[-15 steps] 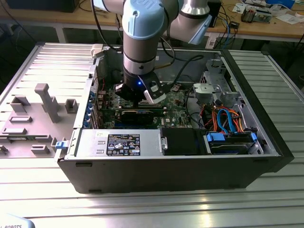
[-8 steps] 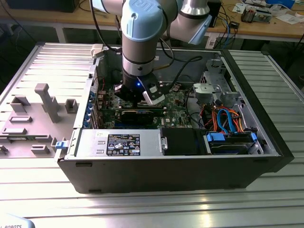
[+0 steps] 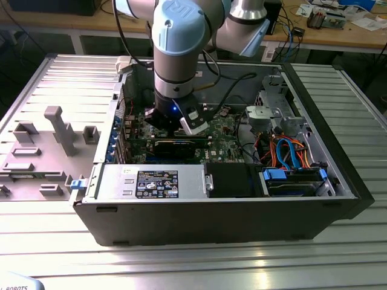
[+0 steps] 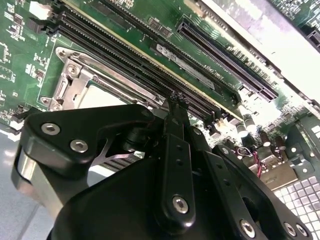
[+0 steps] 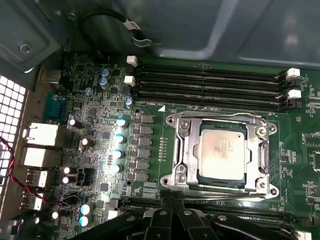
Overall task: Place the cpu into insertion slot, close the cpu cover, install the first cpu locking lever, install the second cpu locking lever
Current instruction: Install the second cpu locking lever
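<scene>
Black computer case (image 3: 217, 211) lies open on a ribbed metal table (image 3: 181, 260); the arm (image 3: 175, 54) reaches down into it, at roughly 9 o'clock of the case interior in the exterior view. Green motherboard (image 5: 100, 150) carries the insertion slot (image 5: 175, 150), its cpu cover (image 5: 187, 145) closed flat around the cpu (image 5: 221, 152) seated inside. Gripper (image 4: 175, 102) hangs just above the memory slots (image 4: 130, 55) beside the socket, jaws together, holding nothing.

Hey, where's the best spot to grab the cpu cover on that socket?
Probably its outer edge, from above. The cpu cover lies flat around the cpu, whose top fills its window, so only the thin outer rim looks free to pinch.
</scene>
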